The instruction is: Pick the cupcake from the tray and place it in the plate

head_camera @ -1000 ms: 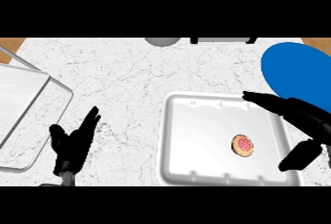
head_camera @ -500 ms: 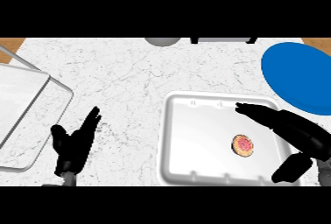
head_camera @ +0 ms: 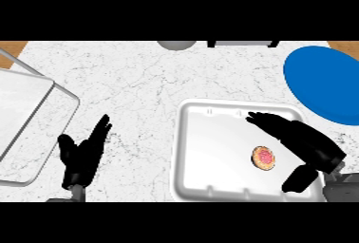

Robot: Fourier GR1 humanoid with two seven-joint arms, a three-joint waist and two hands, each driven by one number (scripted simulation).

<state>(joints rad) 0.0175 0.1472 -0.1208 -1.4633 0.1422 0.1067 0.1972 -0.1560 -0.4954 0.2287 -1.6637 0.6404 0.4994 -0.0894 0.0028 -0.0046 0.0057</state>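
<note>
Cupcake sits right of centre in the tray, blue plate beyond the tray's far right corner; right hand (the nearer one) hovers spread just right of it, thumb low.

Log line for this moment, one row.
right hand open over tray | cupcake in tray, ungrasped | plate waiting | left hand open, idle

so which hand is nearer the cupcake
Right. The right hand is open over the tray, arched just right of the cupcake. The left hand is held open above the counter, far left of the tray.
</note>
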